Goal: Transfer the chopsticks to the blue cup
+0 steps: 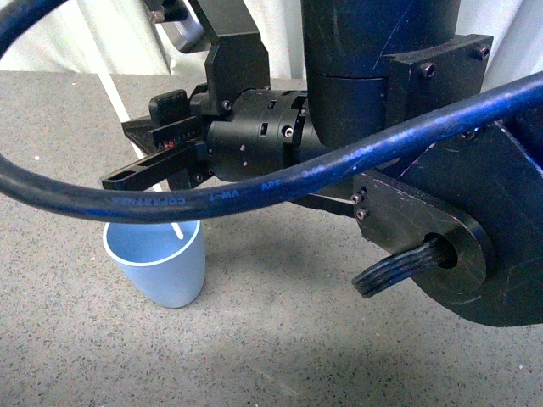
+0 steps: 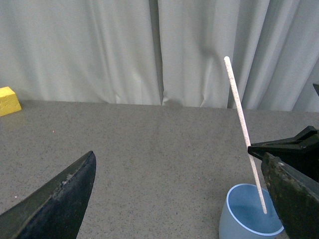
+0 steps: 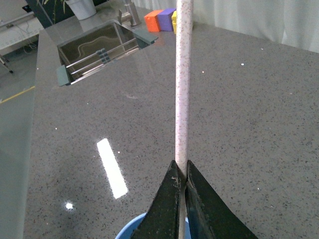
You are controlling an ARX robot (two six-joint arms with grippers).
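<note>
L gripper (image 2: 178, 158) spread wide, holding nothing; cup (image 2: 247, 219) ahead of it, close by one finger. R gripper (image 3: 182, 174) pinched on the stick (image 3: 182, 84), held nearly upright. Cup sits right under R gripper w/ the stick's lower end inside.

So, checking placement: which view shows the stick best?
Left wrist: nearly the whole stick, lower end inside the cup. Right wrist shows only its shaft pinched in the right end effector; front, a long stretch above the gripper and the lower end in the cup, partly hidden.
</note>
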